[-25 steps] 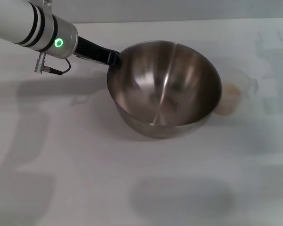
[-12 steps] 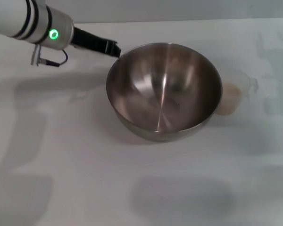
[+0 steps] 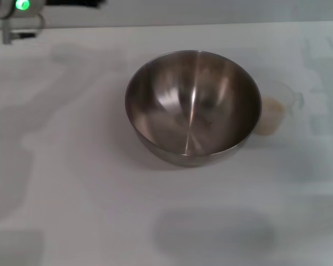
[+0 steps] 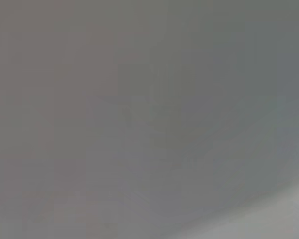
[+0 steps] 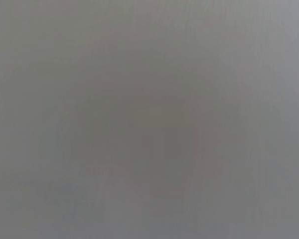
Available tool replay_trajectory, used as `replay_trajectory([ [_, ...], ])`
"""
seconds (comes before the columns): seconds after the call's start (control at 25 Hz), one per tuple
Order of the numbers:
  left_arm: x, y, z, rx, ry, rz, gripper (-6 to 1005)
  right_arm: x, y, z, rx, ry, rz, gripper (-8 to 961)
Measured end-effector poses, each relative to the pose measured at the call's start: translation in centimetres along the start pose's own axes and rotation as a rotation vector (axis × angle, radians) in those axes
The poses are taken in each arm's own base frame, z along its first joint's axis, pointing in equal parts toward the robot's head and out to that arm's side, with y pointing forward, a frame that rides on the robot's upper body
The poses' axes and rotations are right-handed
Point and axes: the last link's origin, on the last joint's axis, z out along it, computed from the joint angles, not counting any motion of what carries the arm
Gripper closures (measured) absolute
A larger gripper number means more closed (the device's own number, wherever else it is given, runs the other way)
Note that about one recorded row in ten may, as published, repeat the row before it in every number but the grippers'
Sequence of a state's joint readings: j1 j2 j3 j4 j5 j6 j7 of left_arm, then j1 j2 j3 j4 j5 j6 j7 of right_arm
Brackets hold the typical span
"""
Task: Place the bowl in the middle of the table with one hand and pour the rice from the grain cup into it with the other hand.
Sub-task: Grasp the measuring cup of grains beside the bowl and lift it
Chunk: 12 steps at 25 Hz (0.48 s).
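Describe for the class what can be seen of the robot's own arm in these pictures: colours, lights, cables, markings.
Only a sliver of the left arm shows, at the head view's top left corner: a pale silver-grey round casing with a glowing green light, a thin grey cable with a small plug below it, and a black part running toward the gripper. The right arm is not in view, and both wrist views show only plain grey.
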<state>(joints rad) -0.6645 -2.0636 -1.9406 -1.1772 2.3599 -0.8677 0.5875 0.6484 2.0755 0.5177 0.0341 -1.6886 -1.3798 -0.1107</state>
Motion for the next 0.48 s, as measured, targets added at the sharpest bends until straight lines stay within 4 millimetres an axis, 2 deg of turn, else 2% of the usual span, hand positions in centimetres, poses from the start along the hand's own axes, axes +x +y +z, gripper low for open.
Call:
replay_trajectory([
  [0.24, -0.4, -3.5, -1.2, 0.299, 0.286, 0.153, 905, 0.0, -0.1, 0.0, 0.008, 0.002, 0.001, 403],
  [0.36, -0.9, -3.9, -2.0, 0.449, 0.441, 0.229, 906, 0.1, -0.3, -0.1, 0.013, 0.004, 0.000, 402],
  [0.48, -2.0, -3.4, -2.5, 0.556, 0.587, 0.273, 907, 0.1, -0.3, -0.2, 0.014, 0.006, -0.001, 402],
])
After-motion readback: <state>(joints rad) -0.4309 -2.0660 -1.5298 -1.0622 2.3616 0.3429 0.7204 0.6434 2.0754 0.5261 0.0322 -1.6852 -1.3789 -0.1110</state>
